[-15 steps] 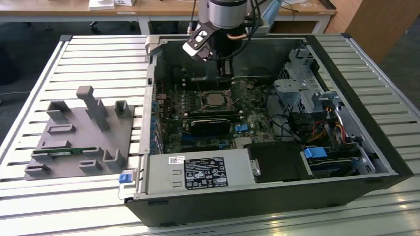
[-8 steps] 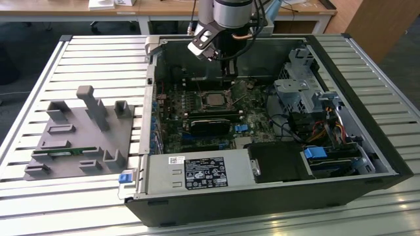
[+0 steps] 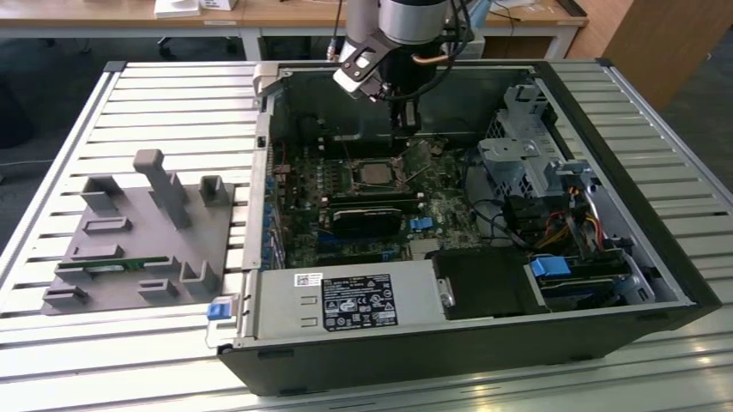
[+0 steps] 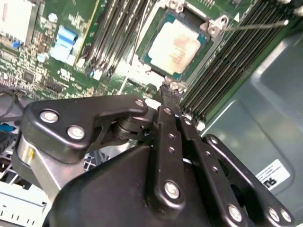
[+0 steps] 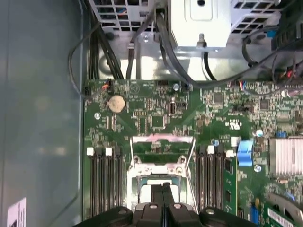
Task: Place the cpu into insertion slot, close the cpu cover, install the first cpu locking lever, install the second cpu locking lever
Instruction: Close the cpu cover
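Hand, pressed together and empty, hovered at the rim of the slot, cpu seated inside, cover standing open; a slow, even push would likely fold it flat without nudging the cpu.

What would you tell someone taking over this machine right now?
Gripper: black fingers shut, seemingly empty, tips at the socket's edge.
Small flat silver-topped square cpu: seated in the black-rimmed square insertion slot. Done.
Thin silvery metal-frame cpu cover: appears raised open beside the slot. Left to close.
Thin wire locking lever: juts out from the socket, seemingly unlatched. Levers left to install.
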Available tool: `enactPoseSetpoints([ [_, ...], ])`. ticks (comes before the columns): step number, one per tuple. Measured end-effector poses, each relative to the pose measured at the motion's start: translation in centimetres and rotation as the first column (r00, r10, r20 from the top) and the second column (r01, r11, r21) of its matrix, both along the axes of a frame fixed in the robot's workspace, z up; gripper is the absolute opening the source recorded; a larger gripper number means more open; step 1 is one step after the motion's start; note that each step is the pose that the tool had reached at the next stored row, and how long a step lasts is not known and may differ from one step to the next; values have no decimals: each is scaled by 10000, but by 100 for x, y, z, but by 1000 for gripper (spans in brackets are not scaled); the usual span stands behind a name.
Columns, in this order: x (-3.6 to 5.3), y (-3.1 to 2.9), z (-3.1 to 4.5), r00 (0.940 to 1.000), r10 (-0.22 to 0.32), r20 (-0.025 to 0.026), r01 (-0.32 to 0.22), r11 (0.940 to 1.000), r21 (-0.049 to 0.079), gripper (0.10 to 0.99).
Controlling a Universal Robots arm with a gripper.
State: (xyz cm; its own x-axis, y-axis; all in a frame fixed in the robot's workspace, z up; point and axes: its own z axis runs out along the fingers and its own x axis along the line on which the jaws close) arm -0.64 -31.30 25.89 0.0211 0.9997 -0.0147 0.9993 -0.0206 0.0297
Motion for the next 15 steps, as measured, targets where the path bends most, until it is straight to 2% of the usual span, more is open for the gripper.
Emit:
enactPoseSetpoints([
  [2,45,0,1,10000,33,-45,-33,10000,0,106],
  [5,64,0,4,9999,108,-54,-108,9999,7,106],
  [8,71,0,54,9999,122,-54,-122,9999,19,106],
  [10,88,0,59,9999,161,-53,-161,9999,29,106],
  [15,206,0,58,9996,253,-87,-253,9997,28,106],
])
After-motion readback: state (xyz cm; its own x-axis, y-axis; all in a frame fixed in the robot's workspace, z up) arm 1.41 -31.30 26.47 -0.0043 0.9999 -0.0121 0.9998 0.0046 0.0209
